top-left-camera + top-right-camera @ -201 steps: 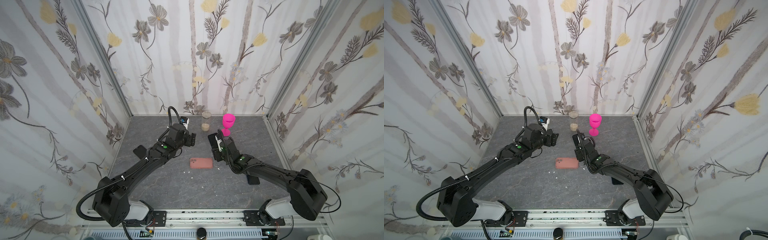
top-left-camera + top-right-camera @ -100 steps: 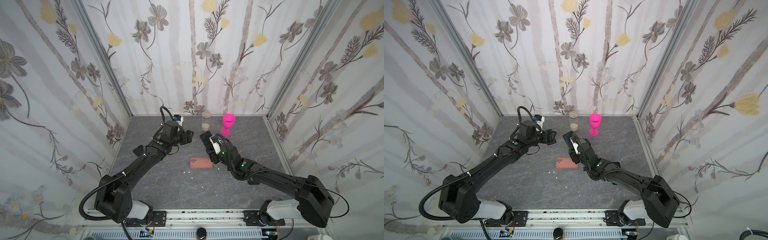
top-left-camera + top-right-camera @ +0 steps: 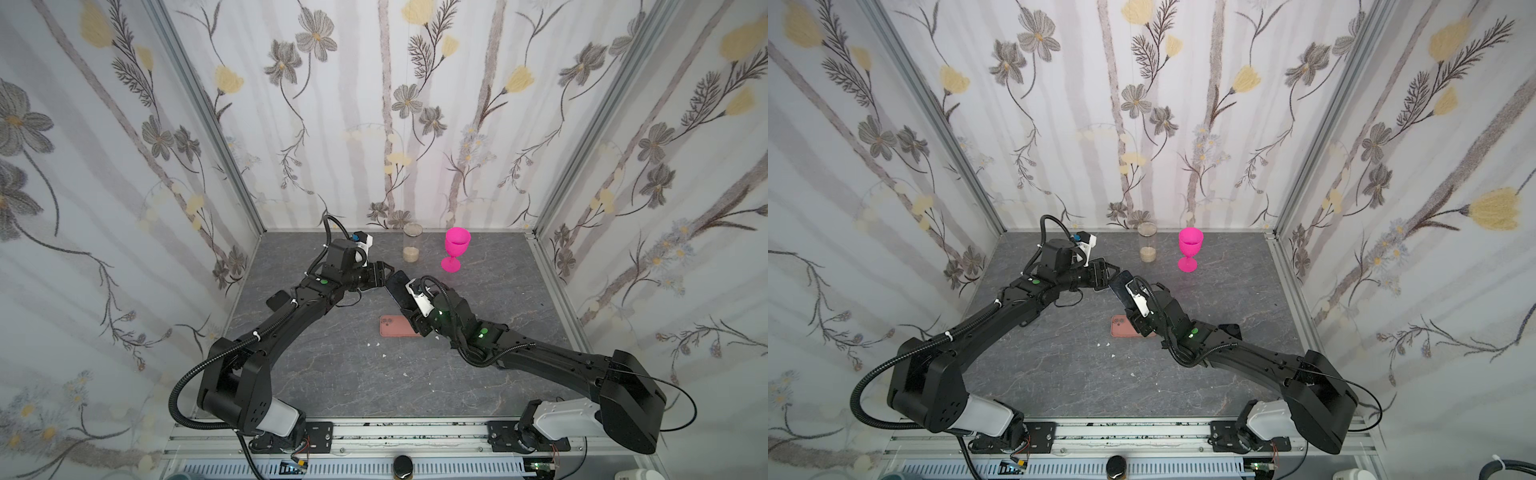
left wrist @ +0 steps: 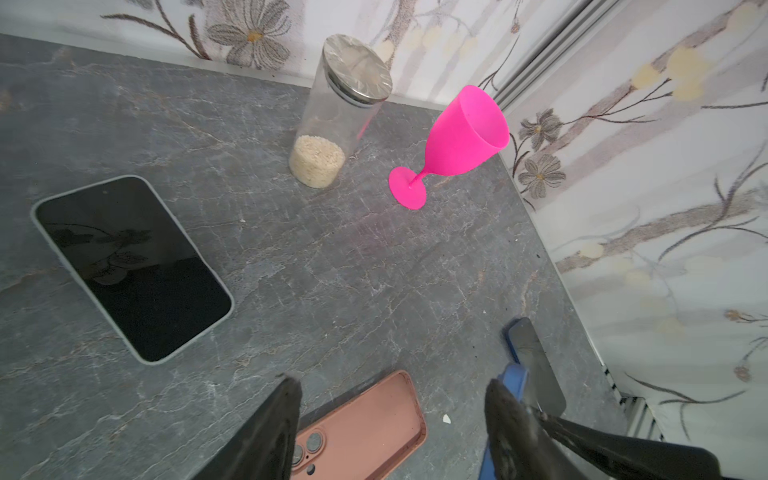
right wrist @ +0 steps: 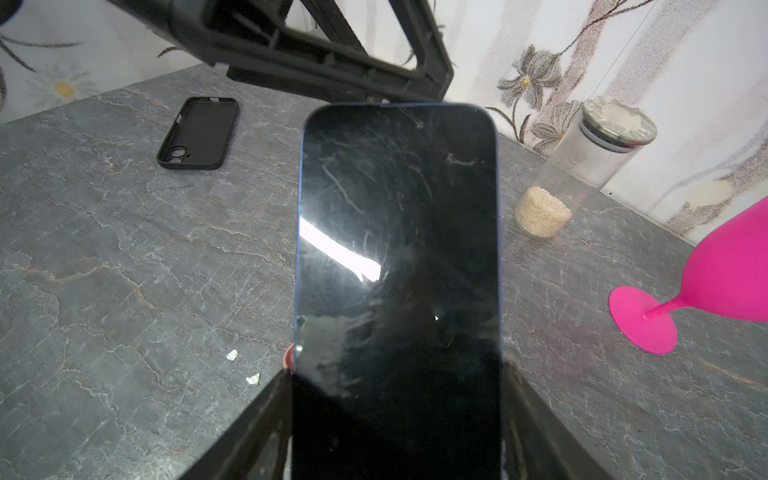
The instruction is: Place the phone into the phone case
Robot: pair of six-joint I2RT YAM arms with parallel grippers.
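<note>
In both top views my right gripper [image 3: 406, 300] is clamped on the blue-edged phone [image 3: 397, 286], which hangs tilted above the table [image 3: 353, 374]. Its lower end is over the salmon phone case [image 3: 392, 326] lying flat. My left gripper [image 3: 384, 274] sits just at the phone's upper end.

Left wrist: fingers [image 4: 276, 424] are spread with nothing between them, and the salmon phone case is below.

Right wrist: fingers [image 5: 257, 424] pinch the phone's long edges, with a black case [image 5: 197, 133] well apart.

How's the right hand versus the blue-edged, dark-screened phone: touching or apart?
Touching. In the right wrist view the right hand clamps the blue-edged, dark-screened phone, fingers on both side edges.
</note>
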